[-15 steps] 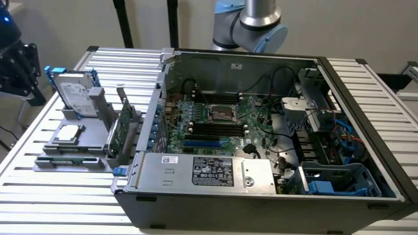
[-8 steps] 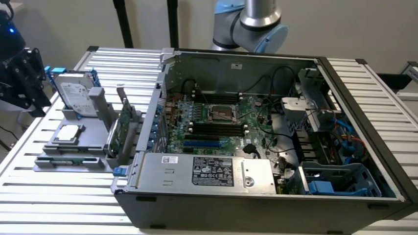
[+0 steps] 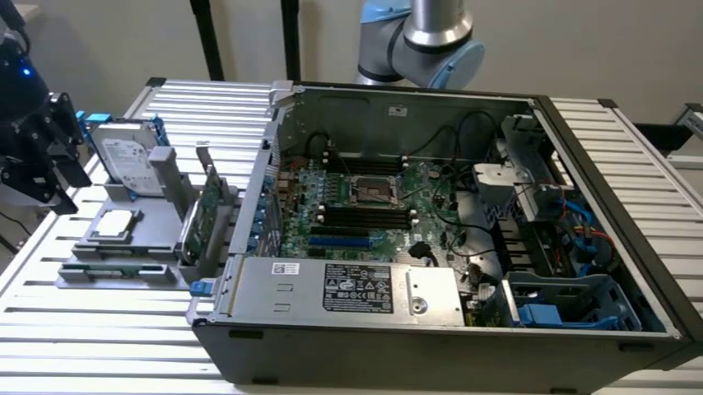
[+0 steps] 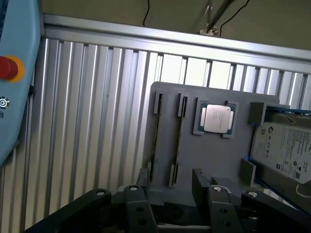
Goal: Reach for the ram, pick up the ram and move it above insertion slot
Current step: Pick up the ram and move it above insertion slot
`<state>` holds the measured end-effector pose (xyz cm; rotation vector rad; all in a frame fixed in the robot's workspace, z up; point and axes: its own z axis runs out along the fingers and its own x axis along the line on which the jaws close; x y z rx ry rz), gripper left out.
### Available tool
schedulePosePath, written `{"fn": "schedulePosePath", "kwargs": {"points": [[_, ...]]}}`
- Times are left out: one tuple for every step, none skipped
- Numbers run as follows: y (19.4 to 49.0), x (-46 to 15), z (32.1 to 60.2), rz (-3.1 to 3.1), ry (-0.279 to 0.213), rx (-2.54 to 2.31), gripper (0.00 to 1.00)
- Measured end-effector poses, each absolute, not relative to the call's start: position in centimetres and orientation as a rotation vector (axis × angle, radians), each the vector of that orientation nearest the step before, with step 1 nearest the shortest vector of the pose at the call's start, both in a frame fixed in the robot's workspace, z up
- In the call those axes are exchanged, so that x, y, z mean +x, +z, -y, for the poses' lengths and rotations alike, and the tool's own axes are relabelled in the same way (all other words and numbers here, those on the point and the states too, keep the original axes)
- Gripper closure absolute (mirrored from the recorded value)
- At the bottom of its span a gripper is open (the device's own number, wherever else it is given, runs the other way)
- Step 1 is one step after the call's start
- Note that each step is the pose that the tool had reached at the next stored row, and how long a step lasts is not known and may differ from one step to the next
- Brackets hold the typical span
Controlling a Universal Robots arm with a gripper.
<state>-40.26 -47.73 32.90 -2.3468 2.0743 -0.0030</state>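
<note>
The ram (image 3: 118, 271) stands on edge as a thin green strip in the front slot of a grey fixture (image 3: 165, 206), at the exterior view's left. My black gripper (image 3: 49, 164) hangs above the table left of that fixture, apart from the ram. In the wrist view my gripper (image 4: 171, 180) is open, and its two dark fingers (image 4: 144, 180) straddle the near edge of the fixture (image 4: 214, 160) and its two narrow slots (image 4: 180, 141). Nothing sits between them. The motherboard's dark memory slots (image 3: 368, 216) lie inside the open computer case (image 3: 439, 329).
The fixture also holds a hard drive (image 3: 127, 156), a processor chip (image 4: 217, 118) and an upright green expansion card (image 3: 201, 216). A ribbed aluminium table (image 4: 97, 121) surrounds it. A pale blue unit with a red button (image 4: 7, 68) sits at the table's edge.
</note>
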Motion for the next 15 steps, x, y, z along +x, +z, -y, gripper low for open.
{"fn": "schedulePosePath", "kwargs": {"points": [[32.7, -40.2, 47.8, -2.074, -0.003, -2.347, 0.52], [32.5, -40.2, 47.9, -2.075, -0.003, -2.346, 0.52], [32.4, -40.2, 48.0, -2.075, -0.003, -2.346, 0.52], [32.2, -40.2, 48.1, -2.077, -0.003, -2.344, 0.52], [32.0, -40.2, 48.3, -2.079, -0.003, -2.343, 0.52], [31.8, -40.2, 48.4, -2.081, -0.003, -2.340, 0.52], [31.6, -40.1, 48.5, -2.083, -0.003, -2.338, 0.52], [31.5, -40.1, 48.6, -2.086, -0.003, -2.336, 0.52], [31.3, -40.1, 48.6, -2.088, -0.003, -2.333, 0.52], [31.1, -40.1, 48.7, -2.091, -0.003, -2.330, 0.52], [30.9, -40.0, 48.8, -2.094, -0.003, -2.327, 0.52], [30.7, -40.0, 48.8, -2.098, -0.003, -2.324, 0.52], [30.5, -39.9, 48.9, -2.102, -0.003, -2.321, 0.52], [30.4, -39.9, 48.9, -2.106, -0.003, -2.317, 0.52], [30.2, -39.8, 48.9, -2.110, -0.003, -2.313, 0.52]]}}
